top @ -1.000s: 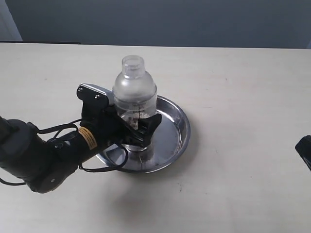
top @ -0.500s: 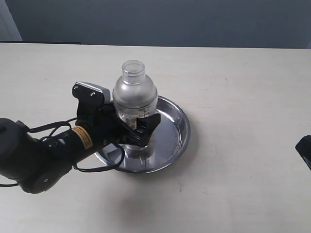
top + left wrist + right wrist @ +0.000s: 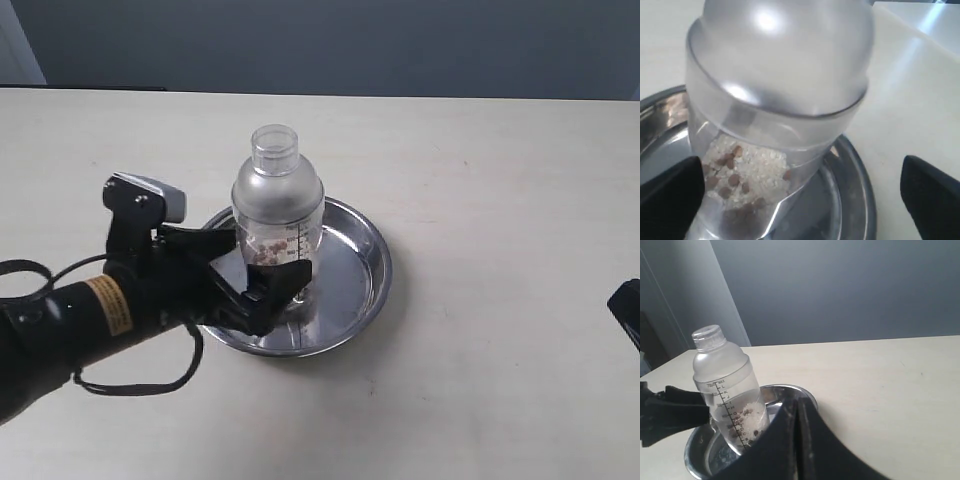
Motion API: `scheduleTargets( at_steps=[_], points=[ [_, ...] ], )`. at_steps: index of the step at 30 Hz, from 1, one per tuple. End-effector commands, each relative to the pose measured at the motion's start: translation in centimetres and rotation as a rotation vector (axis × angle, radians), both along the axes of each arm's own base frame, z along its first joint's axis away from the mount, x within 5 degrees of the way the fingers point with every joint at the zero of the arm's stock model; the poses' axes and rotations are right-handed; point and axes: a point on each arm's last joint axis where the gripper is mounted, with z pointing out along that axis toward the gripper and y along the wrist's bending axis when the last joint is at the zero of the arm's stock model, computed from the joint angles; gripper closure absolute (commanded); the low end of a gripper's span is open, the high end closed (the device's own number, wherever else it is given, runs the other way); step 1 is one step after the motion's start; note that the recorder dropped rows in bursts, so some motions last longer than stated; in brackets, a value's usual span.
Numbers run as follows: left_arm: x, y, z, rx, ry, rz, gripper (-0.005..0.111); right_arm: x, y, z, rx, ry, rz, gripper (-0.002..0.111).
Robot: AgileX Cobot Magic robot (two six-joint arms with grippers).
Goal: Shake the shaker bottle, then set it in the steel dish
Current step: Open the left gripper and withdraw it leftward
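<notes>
- Steel dish (image 3: 366,262) is seen to carry the shaker bottle (image 3: 278,205), stood upright inside its rim, so the placing is judged done.
- The left gripper (image 3: 255,262) is spread wide, with its jaws flanking the bottle without touching it; only withdrawal appears left.
- Brown pellets (image 3: 732,172) are settled at the bottle's bottom.
- The right gripper (image 3: 797,430) is closed, empty and well apart.

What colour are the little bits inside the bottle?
Brown pellets, clearest in the left wrist view.
</notes>
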Motion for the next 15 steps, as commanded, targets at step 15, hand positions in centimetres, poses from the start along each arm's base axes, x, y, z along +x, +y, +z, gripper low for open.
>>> scheduleTargets(
  at_steps=[15],
  points=[
    [-5.3,8.2,10.1,0.246,-0.366,0.442,0.011,0.0,0.0,0.0,0.001,-0.005,-0.005,0.109]
  ],
)
